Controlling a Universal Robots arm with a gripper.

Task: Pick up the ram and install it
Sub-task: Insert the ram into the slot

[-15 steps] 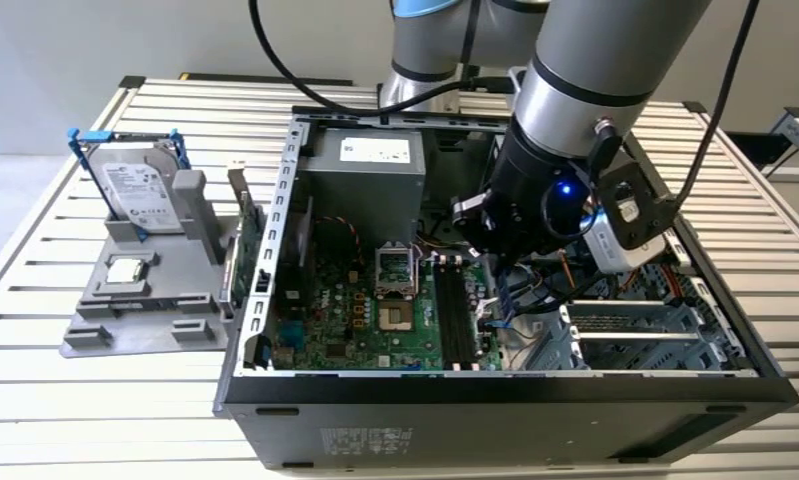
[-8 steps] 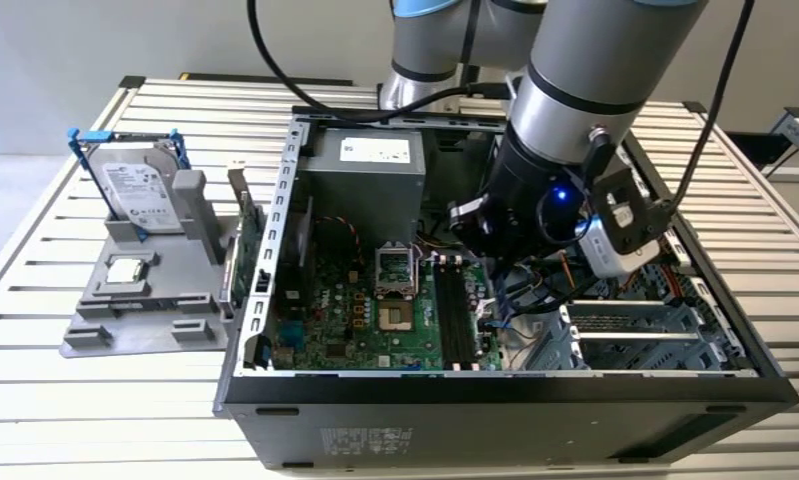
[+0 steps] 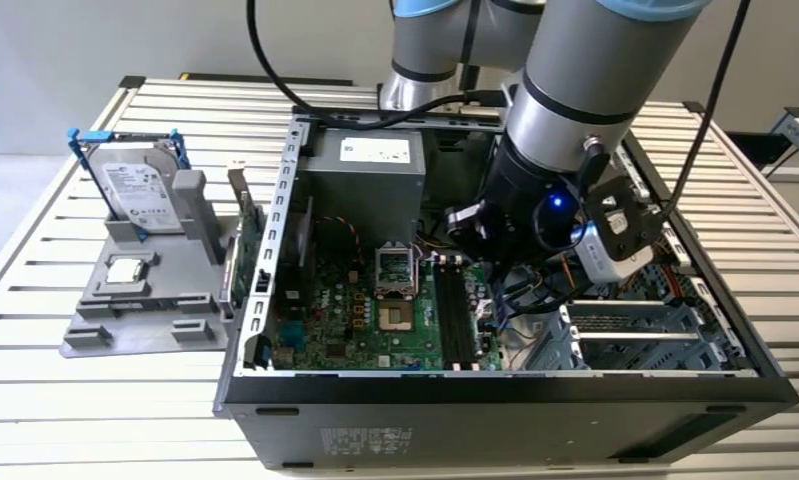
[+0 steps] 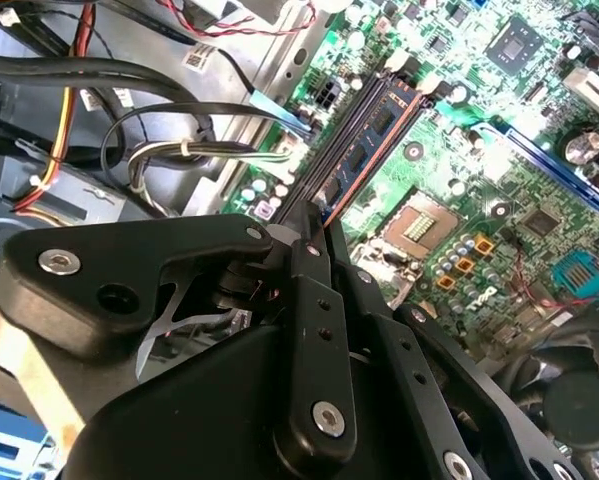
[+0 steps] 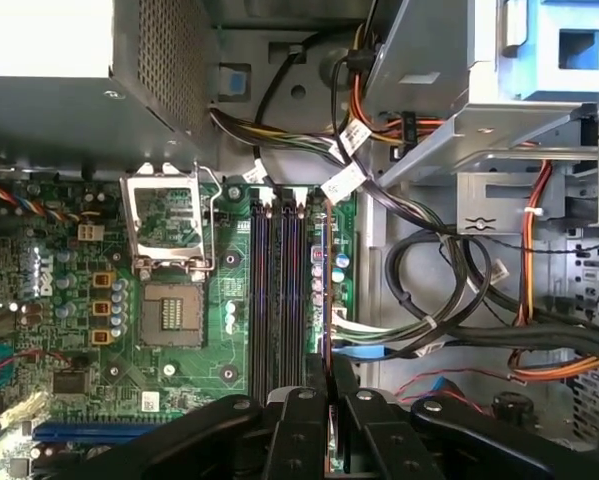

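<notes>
My gripper (image 3: 509, 288) is down inside the open computer case (image 3: 506, 395), over the black memory slots (image 3: 459, 312) on the motherboard. In the second wrist view the ram (image 4: 377, 128), a dark blue-green stick with black chips, runs away from the fingertips (image 4: 312, 250), which are shut on its near end. It lies lengthwise along the slots (image 4: 314, 160). In the first wrist view the gripper (image 5: 329, 385) pinches the ram edge-on, beside the slots (image 5: 277, 290). Whether the stick touches a slot, I cannot tell.
Inside the case, the CPU socket (image 5: 169, 250) lies beside the slots, the power supply (image 3: 366, 165) at the back, and cable bundles (image 5: 449, 300) and a drive cage (image 3: 646, 335) towards the exterior view's right. A hard drive (image 3: 143, 195) and a green card (image 3: 247, 250) stand in a grey holder outside.
</notes>
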